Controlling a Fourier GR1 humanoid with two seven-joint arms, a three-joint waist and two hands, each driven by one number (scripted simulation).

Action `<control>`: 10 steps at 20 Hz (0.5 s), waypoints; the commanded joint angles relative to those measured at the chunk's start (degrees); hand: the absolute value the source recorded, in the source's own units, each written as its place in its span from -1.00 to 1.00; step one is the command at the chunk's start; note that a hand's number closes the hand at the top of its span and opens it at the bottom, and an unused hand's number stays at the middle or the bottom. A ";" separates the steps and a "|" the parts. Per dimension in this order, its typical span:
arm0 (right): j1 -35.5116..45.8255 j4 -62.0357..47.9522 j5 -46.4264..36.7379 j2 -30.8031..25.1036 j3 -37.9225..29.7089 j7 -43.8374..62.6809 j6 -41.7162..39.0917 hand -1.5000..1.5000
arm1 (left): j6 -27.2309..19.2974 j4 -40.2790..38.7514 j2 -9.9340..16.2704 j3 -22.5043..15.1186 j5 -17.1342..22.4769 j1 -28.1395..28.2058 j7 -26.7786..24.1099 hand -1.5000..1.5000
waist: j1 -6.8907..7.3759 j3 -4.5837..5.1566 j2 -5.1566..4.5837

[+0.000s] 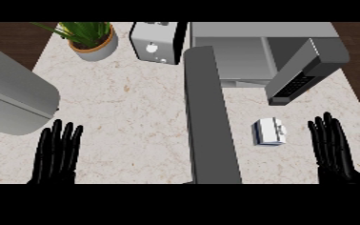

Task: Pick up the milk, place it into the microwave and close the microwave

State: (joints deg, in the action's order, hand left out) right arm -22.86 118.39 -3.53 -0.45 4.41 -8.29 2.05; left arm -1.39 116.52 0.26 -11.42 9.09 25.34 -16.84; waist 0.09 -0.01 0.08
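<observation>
Milk lies just left of the open right hand, apparently on its side; left hand open, well apart.

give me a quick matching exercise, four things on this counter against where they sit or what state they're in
Things:
1. milk carton
2. potted plant
3. toaster
4. microwave

Places or states:
A. back left corner of the counter
B. door swung open
C. lying on the counter near the right hand
D. between the plant and the microwave

Pairs: 1-C, 2-A, 3-D, 4-B
</observation>
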 commanded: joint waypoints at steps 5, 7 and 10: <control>1.87 -10.41 2.47 0.17 -1.34 -6.37 0.52 -1.00 | 0.70 7.48 2.13 -1.38 1.73 5.53 1.22 -1.00 | 0.11 -0.01 -0.02; 1.50 -16.59 2.98 0.44 -1.61 -11.93 2.08 -1.00 | 2.01 0.84 1.07 -2.74 0.45 8.33 -6.15 -1.00 | 0.18 -0.01 -0.02; 5.40 -22.12 5.21 -0.89 -7.58 -14.05 1.59 -1.00 | 2.50 3.45 2.58 -1.27 2.02 8.96 -4.68 -1.00 | 0.19 -0.01 -0.04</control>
State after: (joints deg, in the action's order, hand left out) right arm -19.23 101.98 -0.51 -0.53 1.23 -18.76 3.92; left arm 0.08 118.86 1.57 -13.66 9.57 32.41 -21.03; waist 0.28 -0.02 0.05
